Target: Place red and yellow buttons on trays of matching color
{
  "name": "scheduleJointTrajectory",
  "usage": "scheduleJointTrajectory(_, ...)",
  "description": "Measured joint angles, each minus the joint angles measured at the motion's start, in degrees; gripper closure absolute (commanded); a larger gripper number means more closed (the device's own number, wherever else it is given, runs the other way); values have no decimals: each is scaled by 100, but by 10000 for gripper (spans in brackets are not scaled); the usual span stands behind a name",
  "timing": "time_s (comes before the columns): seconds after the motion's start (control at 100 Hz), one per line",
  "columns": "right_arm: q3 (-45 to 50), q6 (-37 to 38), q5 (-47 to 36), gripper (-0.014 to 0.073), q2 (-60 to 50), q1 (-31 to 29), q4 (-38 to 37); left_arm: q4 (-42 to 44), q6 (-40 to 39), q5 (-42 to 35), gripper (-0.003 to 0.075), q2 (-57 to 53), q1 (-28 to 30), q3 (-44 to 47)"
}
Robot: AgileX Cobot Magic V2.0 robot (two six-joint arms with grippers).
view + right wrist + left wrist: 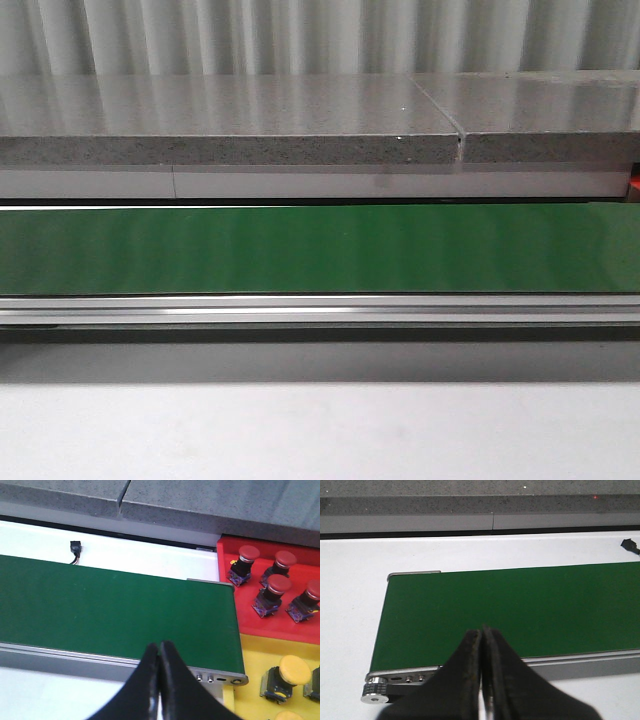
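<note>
Stone ledge point(230, 120) spans the back, with the green belt point(320, 248) running across in front of it, nothing showing on its surface. Beyond the belt's end sits the red tray point(250, 622), holding 4 red buttons point(272, 592) upright, and touching it the yellow tray point(250, 660) with yellow buttons point(292, 672), at least 2 visible. Left gripper point(482, 632) hangs over the belt's near edge, fingers pressed together, empty. Right gripper point(159, 647) likewise, fingers closed on nothing.

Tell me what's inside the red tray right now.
Four red buttons stand upright in the red tray. The frame cuts off its right side, so more may be hidden.
</note>
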Motion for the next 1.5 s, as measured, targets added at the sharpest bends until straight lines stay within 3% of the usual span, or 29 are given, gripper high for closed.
scheduleJointTrajectory(0.63,159,0,-324,662,-5,0,0,0,0,0,740,0,0,0)
scheduleJointTrajectory(0.81,658,165,-883,662,-443,41,-67,-6,0,0,740,0,0,0)
scheduleJointTrajectory(1.08,1646,1071,-1397,662,-1638,118,-853,-6,0,0,740,0,0,0)
scheduleJointTrajectory(1.27,2323,1163,-1699,662,-2286,140,-945,-6,0,0,740,0,0,0)
scheduleJointTrajectory(1.5,2982,1253,-2283,662,-2338,140,-957,-6,0,0,740,0,0,0)
